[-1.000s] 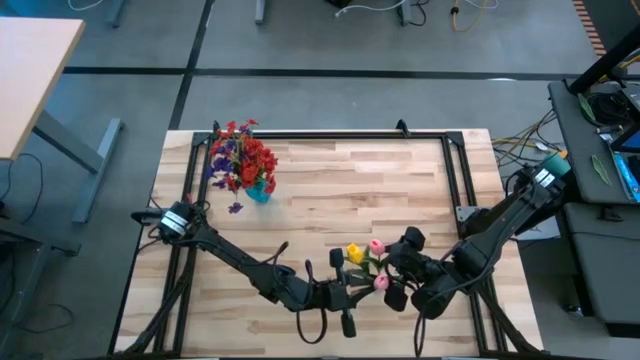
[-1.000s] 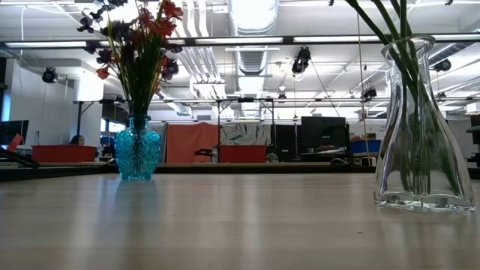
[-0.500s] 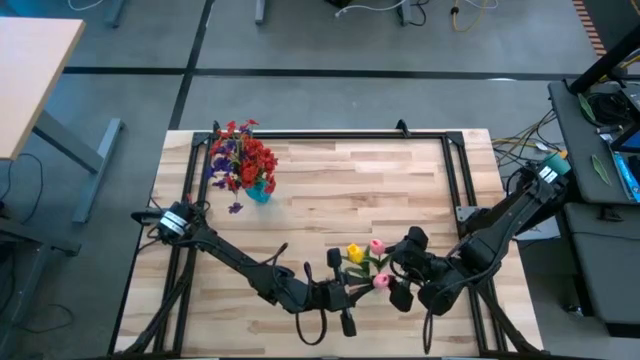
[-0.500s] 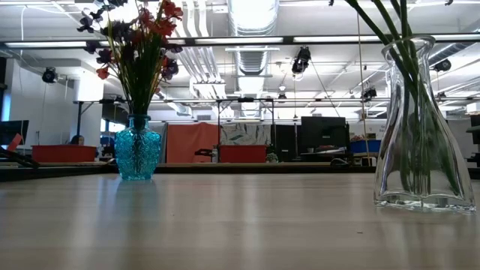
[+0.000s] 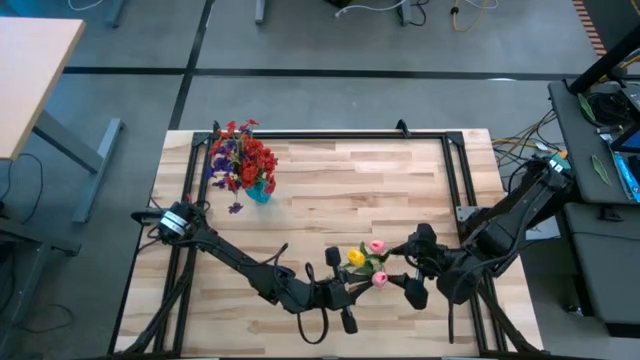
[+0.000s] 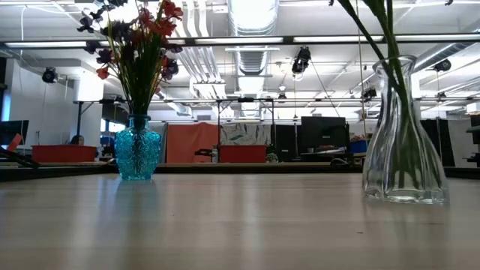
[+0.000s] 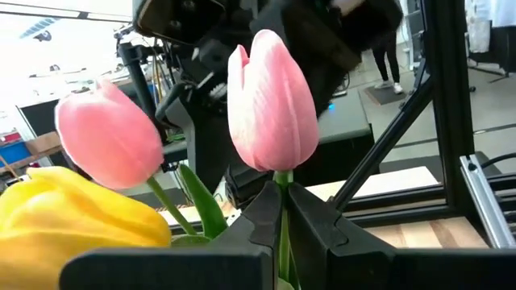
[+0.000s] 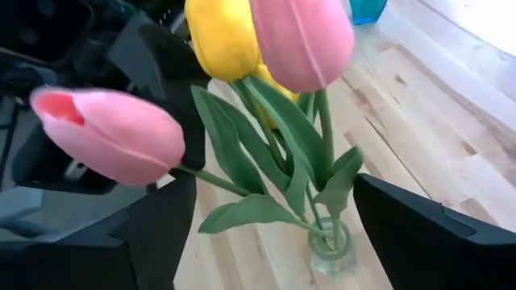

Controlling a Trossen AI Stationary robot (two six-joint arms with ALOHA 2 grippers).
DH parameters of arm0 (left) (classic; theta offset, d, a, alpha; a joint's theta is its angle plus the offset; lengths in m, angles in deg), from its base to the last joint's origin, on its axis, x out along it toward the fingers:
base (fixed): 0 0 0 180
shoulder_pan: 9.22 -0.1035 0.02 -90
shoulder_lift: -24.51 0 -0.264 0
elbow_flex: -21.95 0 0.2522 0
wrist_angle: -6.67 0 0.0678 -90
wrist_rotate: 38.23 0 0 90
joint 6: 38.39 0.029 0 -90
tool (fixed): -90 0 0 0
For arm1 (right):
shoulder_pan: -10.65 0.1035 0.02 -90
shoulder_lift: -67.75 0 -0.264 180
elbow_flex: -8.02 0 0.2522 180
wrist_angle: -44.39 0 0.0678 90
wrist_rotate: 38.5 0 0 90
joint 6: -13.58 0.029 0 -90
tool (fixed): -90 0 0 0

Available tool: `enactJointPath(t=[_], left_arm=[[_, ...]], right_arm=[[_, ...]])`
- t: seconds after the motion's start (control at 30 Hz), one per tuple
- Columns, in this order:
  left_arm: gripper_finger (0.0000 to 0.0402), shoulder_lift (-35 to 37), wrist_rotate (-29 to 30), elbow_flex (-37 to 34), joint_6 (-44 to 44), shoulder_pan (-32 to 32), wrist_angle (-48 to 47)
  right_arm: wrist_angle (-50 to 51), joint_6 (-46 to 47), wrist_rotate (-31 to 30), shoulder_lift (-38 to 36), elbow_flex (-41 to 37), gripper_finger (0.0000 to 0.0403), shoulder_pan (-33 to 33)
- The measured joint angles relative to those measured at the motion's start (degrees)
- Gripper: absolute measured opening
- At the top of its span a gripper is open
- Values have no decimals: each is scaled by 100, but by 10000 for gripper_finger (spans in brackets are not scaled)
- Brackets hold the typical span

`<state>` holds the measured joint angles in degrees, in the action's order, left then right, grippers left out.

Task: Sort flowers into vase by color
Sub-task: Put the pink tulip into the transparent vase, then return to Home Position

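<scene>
A clear glass vase (image 6: 405, 142) stands on the table toward its near right and holds a yellow tulip (image 5: 357, 258) and two pink tulips (image 5: 377, 246). My left gripper (image 5: 347, 292) reaches in from the left and is shut on the lower pink tulip (image 5: 380, 279). My right gripper (image 5: 403, 268) is open on the vase's right. In the right wrist view its fingers stand on either side of the vase's mouth (image 8: 330, 248), apart from it. A blue vase (image 5: 258, 190) at the far left holds red and purple flowers (image 5: 240, 158). My left gripper pinches the pink tulip's stem (image 7: 282, 221) just under the bud (image 7: 272, 113) between its two fingers (image 7: 260, 229), coming roughly level from the table's left. The stem slants out sideways from the clear vase's mouth, and the bud (image 8: 113, 137) leans away from the other tulips.
A black metal frame (image 5: 330, 137) runs around the tabletop. Bare wood lies between the two vases and along the far right. A desk corner (image 5: 30, 70) stands off the table's left, and cables and equipment (image 5: 600, 110) off its right.
My right gripper has risen a little and shifted slightly toward the table's right edge. In the low view the clear vase has slid leftward and away from the near edge, staying upright.
</scene>
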<state>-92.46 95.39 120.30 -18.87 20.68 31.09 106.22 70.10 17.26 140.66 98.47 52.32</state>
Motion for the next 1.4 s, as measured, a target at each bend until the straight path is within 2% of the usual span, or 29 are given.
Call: enactJointPath(t=[0.57,0.67,0.83,1.07,1.23,1.4], left_arm=[[12,-2,138,157,-53,-5,15],[36,0,144,164,-248,-5,-143],[107,51,136,164,-509,-5,-572],[197,158,406,164,-308,196,-726],[225,405,535,164,-314,341,-1112],[230,559,657,164,-391,436,-1542]], right_arm=[[-11,94,3,-356,4,327,9],[-17,94,22,-355,4,327,29],[-12,186,27,-354,4,327,143],[188,470,17,-352,4,327,352],[470,799,-26,-397,22,327,420],[514,857,-3,-441,110,327,422]])
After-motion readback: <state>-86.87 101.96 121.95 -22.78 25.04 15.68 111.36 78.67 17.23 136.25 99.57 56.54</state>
